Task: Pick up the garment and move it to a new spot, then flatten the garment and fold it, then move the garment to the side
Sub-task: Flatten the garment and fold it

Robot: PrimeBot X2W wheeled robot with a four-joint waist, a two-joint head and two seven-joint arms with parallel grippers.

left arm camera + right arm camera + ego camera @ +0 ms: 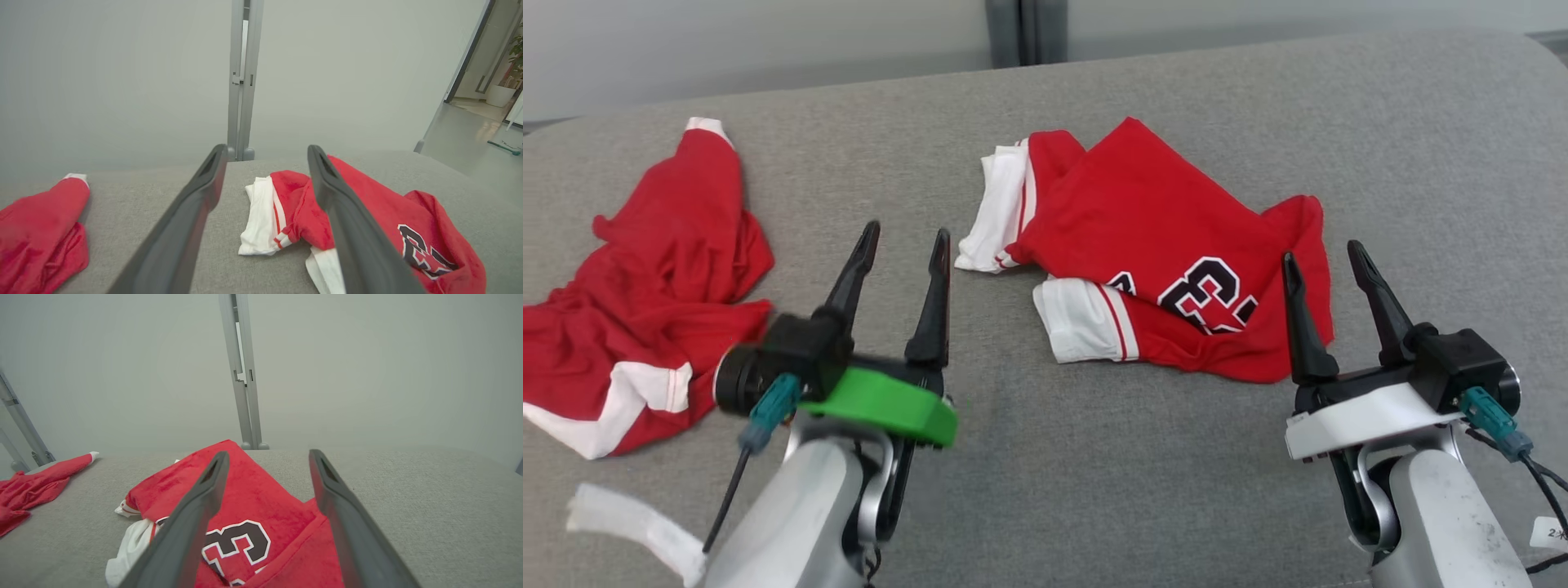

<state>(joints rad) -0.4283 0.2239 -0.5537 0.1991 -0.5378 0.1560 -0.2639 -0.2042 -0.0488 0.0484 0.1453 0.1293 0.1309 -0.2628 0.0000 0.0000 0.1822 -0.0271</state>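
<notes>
Hovering beside the numbered jersey [1152,237], your left gripper [908,230] and right gripper [1321,251] both gape wide, holding nothing. Jersey lies crumpled on the grey cushion [1094,457], another red garment [662,278] well left of it.

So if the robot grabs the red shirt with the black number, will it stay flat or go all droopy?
Probably droopy: the red jersey with the black number lies crumpled in soft folds on the grey cushion, so it would likely sag from the pinch. It looks thin, so likely light. Its white-trimmed sleeve may dangle.
</notes>
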